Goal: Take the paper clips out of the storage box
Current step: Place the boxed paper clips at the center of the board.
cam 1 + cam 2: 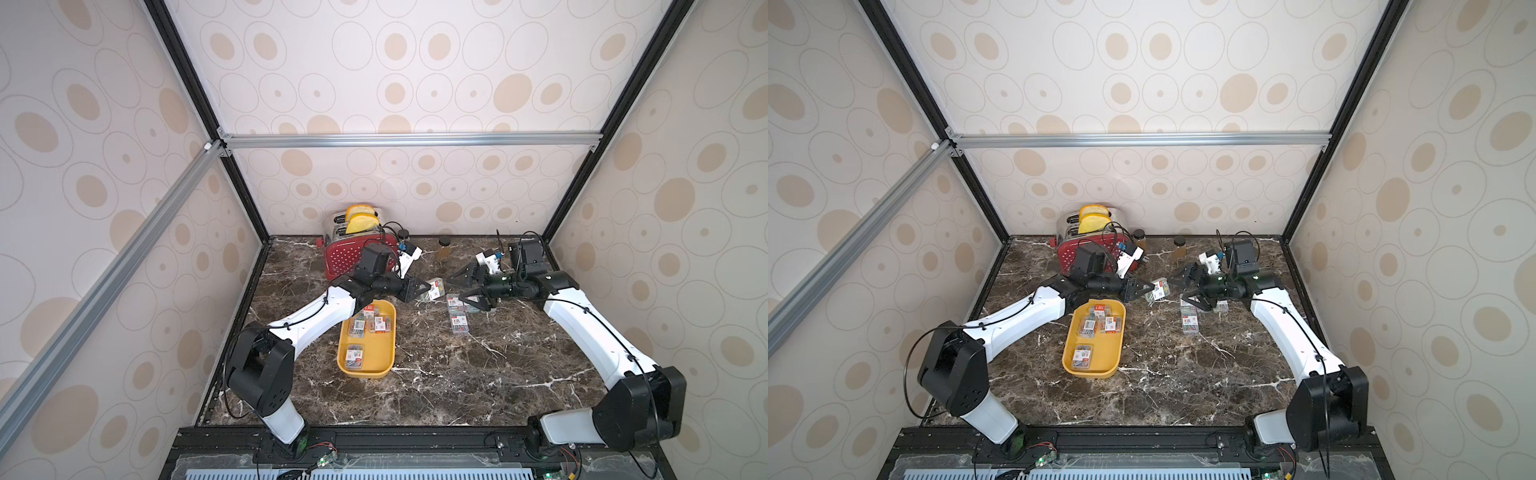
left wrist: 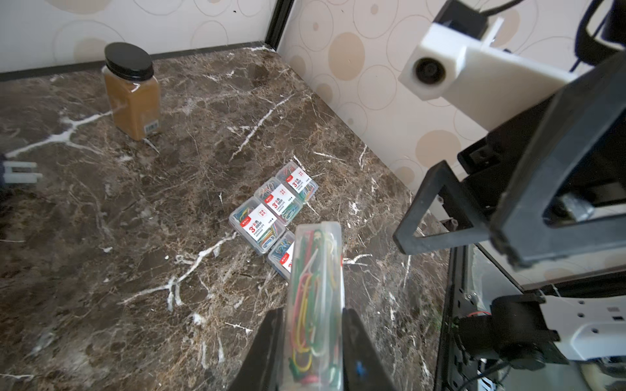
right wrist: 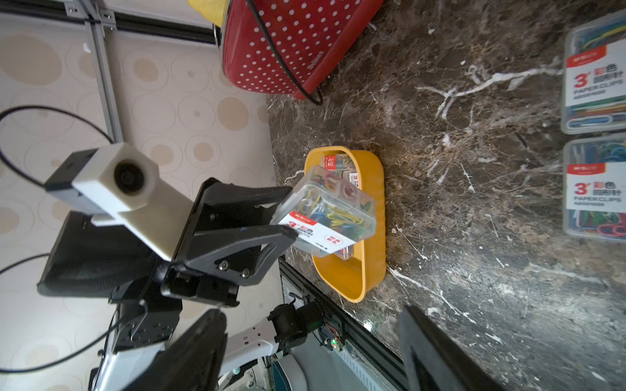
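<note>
In both top views the left gripper is seen pinching one clear, tilted clip case just beyond the far end of the storage box. Part of the far rim of that mustard, round-cornered tray is covered by the left arm, and four labelled cases can be counted inside it on the veined marble tabletop. The right gripper is shown with fingers spread wide over the loose cases, some of which are masked by it. In the left wrist view the clip case is presented edge-on between two dark fingers, and one loose case is half hidden behind it. In the right wrist view two loose cases are cut off by the frame, and the near fingers are blurred
</note>
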`<action>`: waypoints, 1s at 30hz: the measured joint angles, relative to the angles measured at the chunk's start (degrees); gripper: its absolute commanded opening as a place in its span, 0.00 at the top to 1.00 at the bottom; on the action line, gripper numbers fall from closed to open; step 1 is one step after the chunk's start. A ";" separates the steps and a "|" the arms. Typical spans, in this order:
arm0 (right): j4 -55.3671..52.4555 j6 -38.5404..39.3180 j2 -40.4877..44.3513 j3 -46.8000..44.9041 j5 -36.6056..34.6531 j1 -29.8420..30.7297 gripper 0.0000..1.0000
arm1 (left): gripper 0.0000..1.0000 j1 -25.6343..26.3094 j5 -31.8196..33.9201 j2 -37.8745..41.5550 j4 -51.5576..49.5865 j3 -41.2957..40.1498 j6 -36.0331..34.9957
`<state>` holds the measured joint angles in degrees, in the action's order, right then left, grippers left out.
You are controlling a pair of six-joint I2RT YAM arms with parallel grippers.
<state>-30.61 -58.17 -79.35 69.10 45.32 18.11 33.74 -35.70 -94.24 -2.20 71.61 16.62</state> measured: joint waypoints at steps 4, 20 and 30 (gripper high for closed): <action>3.65 -4.98 0.02 -2.03 -3.08 0.15 0.12 | 1.00 1.55 3.87 0.00 2.16 -0.44 -0.35; 12.98 -14.45 -3.41 -2.99 -8.00 3.72 0.11 | 1.00 4.28 10.49 0.00 6.38 -1.79 -0.39; 14.80 -16.63 -4.44 -2.95 -7.91 4.33 0.21 | 1.00 4.31 10.60 0.02 9.20 -3.63 -0.39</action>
<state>-15.81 -74.81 -83.79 66.15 37.41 22.44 38.04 -25.10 -94.21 7.01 67.99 16.23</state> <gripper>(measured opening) 0.791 0.268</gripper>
